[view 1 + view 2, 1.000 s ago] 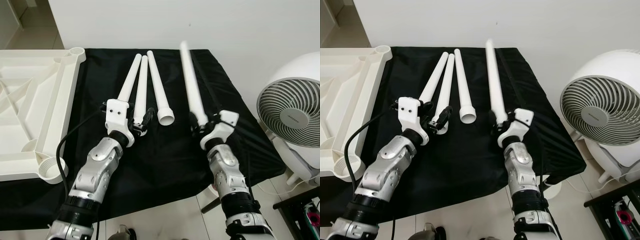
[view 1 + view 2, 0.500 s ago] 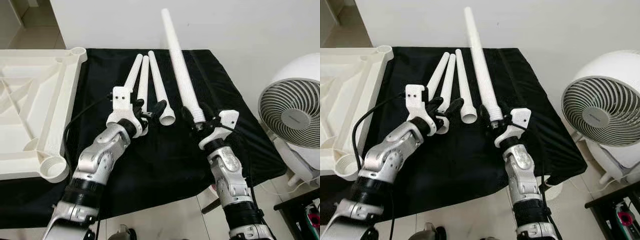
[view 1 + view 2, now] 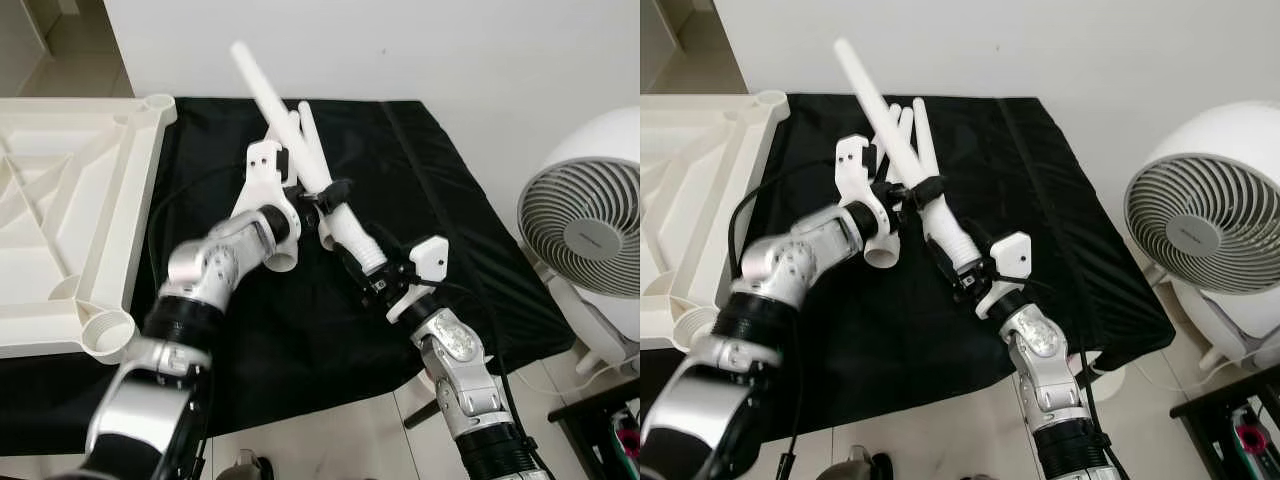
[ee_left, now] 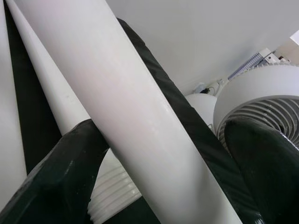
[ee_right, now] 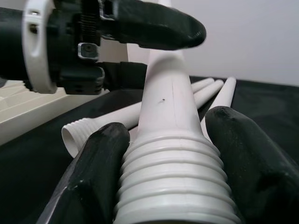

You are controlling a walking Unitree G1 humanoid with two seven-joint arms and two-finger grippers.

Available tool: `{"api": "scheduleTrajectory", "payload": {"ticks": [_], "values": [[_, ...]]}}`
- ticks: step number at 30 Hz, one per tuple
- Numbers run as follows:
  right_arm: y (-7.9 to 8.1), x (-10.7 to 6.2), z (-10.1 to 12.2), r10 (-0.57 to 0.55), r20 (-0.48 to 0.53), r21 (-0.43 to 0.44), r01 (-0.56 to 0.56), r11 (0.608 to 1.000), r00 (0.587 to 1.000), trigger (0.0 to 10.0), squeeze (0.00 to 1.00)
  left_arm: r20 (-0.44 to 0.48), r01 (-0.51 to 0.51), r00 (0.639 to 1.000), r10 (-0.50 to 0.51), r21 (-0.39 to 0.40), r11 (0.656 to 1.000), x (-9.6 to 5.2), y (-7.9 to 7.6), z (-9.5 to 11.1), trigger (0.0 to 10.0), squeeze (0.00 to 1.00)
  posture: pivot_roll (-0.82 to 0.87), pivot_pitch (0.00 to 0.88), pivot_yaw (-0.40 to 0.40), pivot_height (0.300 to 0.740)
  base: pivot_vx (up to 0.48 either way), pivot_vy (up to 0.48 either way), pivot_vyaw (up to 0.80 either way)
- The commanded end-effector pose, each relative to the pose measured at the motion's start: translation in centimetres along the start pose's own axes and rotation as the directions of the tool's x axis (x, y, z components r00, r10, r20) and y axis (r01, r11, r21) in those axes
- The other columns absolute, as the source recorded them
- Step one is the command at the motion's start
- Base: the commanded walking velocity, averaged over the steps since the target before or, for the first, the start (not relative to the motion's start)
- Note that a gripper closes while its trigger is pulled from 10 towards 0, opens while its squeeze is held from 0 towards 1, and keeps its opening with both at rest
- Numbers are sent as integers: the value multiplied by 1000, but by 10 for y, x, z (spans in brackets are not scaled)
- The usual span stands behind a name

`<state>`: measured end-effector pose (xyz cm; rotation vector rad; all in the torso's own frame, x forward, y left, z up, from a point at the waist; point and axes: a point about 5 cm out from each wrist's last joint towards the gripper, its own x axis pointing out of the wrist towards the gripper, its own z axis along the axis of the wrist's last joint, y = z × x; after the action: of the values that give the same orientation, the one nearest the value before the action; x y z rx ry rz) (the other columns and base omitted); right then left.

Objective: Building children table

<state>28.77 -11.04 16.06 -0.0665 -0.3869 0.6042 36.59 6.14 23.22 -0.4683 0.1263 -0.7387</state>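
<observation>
A long white table leg (image 3: 290, 130) is tilted up and to the left over the black cloth. My right gripper (image 3: 366, 280) is shut on its ribbed threaded end (image 5: 173, 172), one black finger (image 5: 93, 182) on each side. My left gripper (image 3: 320, 200) stands open around the middle of the same leg (image 4: 140, 116); one finger (image 4: 60, 177) rests against it and the other finger (image 4: 266, 163) is apart from it. Other white legs (image 3: 916, 120) lie side by side on the cloth behind, and one threaded end (image 3: 880, 255) points toward me.
The white tabletop (image 3: 60, 190) lies upside down at the left, with round leg sockets (image 3: 105, 330) at its corners. A white fan (image 3: 585, 225) stands on the floor to the right, past the table's edge. The black cloth (image 3: 440, 170) covers the work table.
My right gripper has swung the held leg from near upright over to the left. My left arm has lifted away from the lying legs and put its open fingers around the held leg.
</observation>
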Motion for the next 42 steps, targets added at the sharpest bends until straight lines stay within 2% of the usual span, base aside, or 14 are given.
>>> {"api": "scheduleTrajectory", "payload": {"ticks": [1,10,11,12,13,17,24,25,27,28,36,38,39,42], "values": [[6,0,4,38,17,-28,-37,999,999,10000,0,-50,315,947,-317,-36,948,3,-16,-5,10000,0,20,102,-25,740,0,0,0],[16,-6,-2,64,-10,-38,-65,997,998,10000,0,-19,245,969,-247,-63,967,13,-6,21,10000,0,14,102,-19,740,0,0,0],[16,-7,-3,60,-13,-38,-60,997,998,10000,0,0,230,973,-231,-86,969,14,-3,28,3098,0,12,102,-16,740,0,0,0],[16,-7,-3,60,-13,-38,-60,997,998,10000,0,0,230,973,-231,-86,969,14,-3,28,3098,0,12,102,-16,740,0,0,0],[17,-9,-4,53,-22,-35,-54,998,998,10000,0,29,213,977,-211,-111,971,14,1,41,78,0,13,103,-15,740,0,0,0],[17,-10,-5,50,-31,-35,-51,998,998,10000,0,60,210,977,-204,-122,970,13,3,51,0,0,14,105,-14,740,0,0,0],[16,-12,-7,47,-41,-11,-47,999,998,10000,0,66,228,973,-223,-79,970,12,1,61,0,0,19,107,-14,740,0,0,0],[16,-11,-7,49,-43,28,-48,998,998,10000,565,45,228,973,-225,-51,972,13,-1,58,5451,0,19,107,-14,740,0,0,0],[16,-10,-6,55,-40,66,-53,996,998,10000,565,29,210,977,-210,-16,977,14,-3,56,5451,0,18,107,-15,740,0,0,0],[16,-10,-5,61,-30,101,-58,993,998,10000,1000,27,198,980,-197,-9,980,15,-4,56,10000,0,20,107,-15,740,0,0,0],[12,-6,5,40,-5,187,-39,982,999,10000,1000,127,89,987,-100,92,992,16,-3,69,10000,0,21,113,-17,740,0,0,0],[11,-3,9,40,-6,223,-37,974,999,10000,1000,192,36,979,-71,181,983,13,-5,78,10000,0,23,113,-21,740,0,0,0],[11,0,11,36,-21,241,-30,970,999,10000,0,211,26,974,-81,252,967,11,-9,79,10000,0,26,113,-24,740,0,0,0],[9,6,14,27,-29,244,-19,970,999,10000,0,228,6,970,-85,324,946,10,-14,79,10000,0,28,112,-26,740,0,0,0]]}}
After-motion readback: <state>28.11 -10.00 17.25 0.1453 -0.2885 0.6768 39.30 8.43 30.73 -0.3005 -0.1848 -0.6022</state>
